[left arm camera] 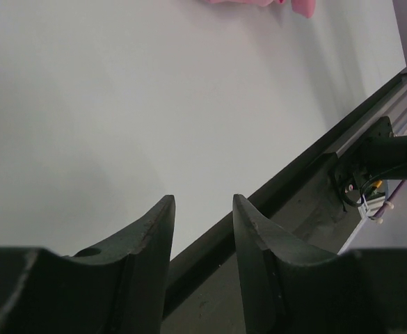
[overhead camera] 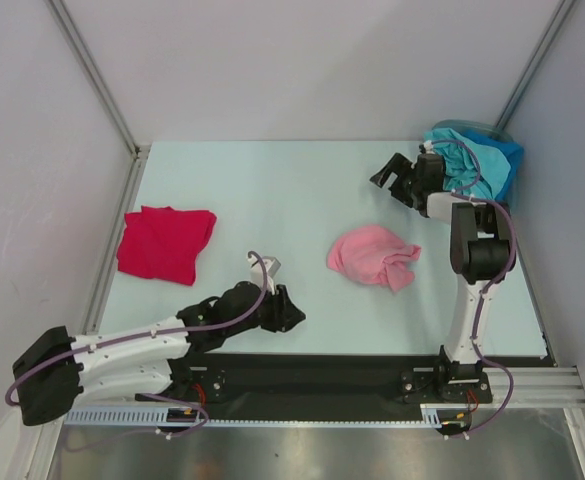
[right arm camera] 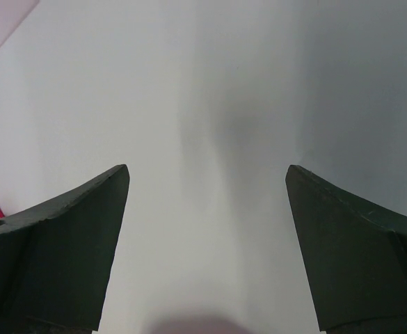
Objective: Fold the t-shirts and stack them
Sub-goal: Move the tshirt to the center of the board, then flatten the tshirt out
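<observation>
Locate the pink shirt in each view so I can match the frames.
Top external: pink shirt lies crumpled on the table, right of centre.
Left wrist: only a sliver of it at the top edge, right of middle.
Right wrist: not in it.
Shared landmark: the pale table top, seen in all three views.

Our top view looks down from high behind the near edge over the whole pale flat table (overhead camera: 292, 190). Our left wrist view skims low along that edge, sharing the crumpled light pink cloth shirt (left arm camera: 302, 7) with it. Our right wrist view faces the tabletop from close.
</observation>
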`<state>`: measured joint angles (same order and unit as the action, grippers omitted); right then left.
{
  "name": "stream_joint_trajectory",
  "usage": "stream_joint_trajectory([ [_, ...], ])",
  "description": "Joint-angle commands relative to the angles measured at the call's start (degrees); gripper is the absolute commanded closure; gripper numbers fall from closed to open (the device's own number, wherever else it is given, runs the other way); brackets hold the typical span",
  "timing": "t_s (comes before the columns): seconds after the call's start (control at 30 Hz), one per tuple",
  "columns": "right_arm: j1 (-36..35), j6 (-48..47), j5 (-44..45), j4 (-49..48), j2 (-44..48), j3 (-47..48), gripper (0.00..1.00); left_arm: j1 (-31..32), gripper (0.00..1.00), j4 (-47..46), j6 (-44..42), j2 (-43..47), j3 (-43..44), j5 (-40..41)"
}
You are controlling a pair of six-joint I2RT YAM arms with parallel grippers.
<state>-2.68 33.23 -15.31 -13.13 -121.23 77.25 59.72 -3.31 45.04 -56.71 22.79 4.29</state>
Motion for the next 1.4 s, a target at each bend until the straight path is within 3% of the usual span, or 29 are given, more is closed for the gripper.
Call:
stream_joint_trajectory([
  [0.0,1.62,-1.94,1.25,1.08,-1.11,3.86,0.00,0.39,0.55,2.87,0.84,3.96,-0.99,2.12],
  [0.83,10.15,-2.30,0.55,1.09,6.79,-4.13,0.00,0.39,0.55,5.42,0.75,5.64,-1.08,3.09],
  [1.07,5.94,5.25,0.10,-4.01,13.46,-7.99,0.00,0.39,0.55,3.49,0.49,2.75,-1.08,3.35],
  [1.37,-1.71,6.75,12.66,3.54,30.68,-15.09,0.00,0.39,0.55,0.85,-3.02,-6.30,4.63,5.63],
])
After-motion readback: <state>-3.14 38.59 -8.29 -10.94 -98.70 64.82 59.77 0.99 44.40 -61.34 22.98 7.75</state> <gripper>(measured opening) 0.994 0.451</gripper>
